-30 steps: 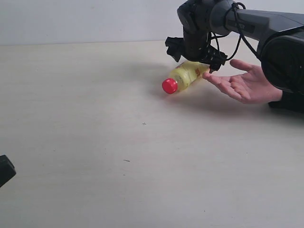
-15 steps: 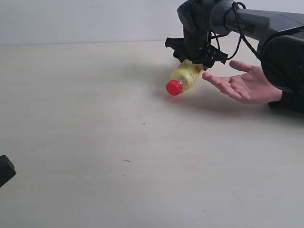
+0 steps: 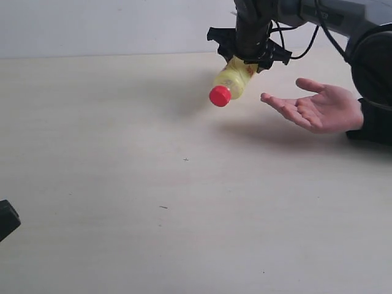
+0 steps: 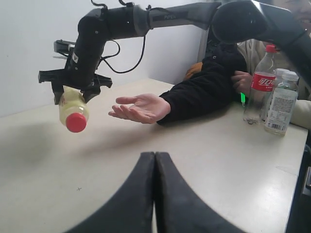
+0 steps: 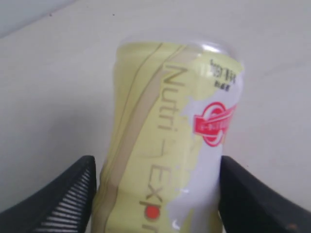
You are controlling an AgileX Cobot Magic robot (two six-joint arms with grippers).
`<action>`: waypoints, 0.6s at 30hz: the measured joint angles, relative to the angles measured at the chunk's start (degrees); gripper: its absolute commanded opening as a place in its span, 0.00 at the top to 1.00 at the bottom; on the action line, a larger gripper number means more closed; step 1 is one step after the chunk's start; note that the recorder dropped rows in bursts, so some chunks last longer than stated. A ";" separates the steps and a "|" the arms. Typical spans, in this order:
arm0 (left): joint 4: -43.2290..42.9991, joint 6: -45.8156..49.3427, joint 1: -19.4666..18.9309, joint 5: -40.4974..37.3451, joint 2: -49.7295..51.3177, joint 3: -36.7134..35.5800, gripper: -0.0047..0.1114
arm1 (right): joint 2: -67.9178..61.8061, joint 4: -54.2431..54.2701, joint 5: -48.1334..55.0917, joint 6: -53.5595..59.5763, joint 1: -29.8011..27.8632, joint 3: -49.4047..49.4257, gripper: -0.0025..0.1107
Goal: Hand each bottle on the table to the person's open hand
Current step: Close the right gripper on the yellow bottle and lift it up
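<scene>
While aloft in ribbed R claw (image 5: 156, 194), glossy yellow bottle (image 3: 231, 79).

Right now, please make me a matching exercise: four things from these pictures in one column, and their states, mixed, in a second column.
Things:
1. yellow bottle
2. hand
3. left gripper
4. red-label bottle

States:
a. standing upright
b. shut, holding nothing
c. in the air, cap tilted down
d. open, palm up

Pairs: 1-c, 2-d, 3-b, 4-a
</scene>
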State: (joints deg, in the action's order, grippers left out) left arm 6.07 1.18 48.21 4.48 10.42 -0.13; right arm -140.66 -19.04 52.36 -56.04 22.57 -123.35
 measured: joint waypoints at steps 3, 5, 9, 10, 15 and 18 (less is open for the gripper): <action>0.00 0.00 0.00 0.00 0.00 0.00 0.96 | 1.93 0.56 0.00 2.64 0.00 0.00 0.98; 0.00 0.00 0.00 0.00 0.00 0.00 0.96 | 3.13 1.46 0.00 5.25 0.00 0.00 0.98; 0.00 0.00 0.00 0.00 0.00 0.00 0.96 | 5.34 3.70 0.80 11.44 0.00 0.00 0.98; 0.00 0.00 0.00 0.00 0.00 0.00 0.96 | 6.21 4.00 1.82 13.04 0.00 0.00 0.98; 0.00 0.00 0.00 0.00 0.00 0.00 0.96 | 9.12 4.27 8.48 21.39 0.00 0.00 0.98; 0.00 0.00 0.00 0.00 0.00 0.00 0.96 | 10.37 4.36 13.53 26.63 0.00 0.00 0.98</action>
State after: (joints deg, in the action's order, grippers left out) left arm 6.07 1.18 48.21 4.48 10.42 -0.13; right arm -130.29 -14.67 65.89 -29.41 22.57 -123.35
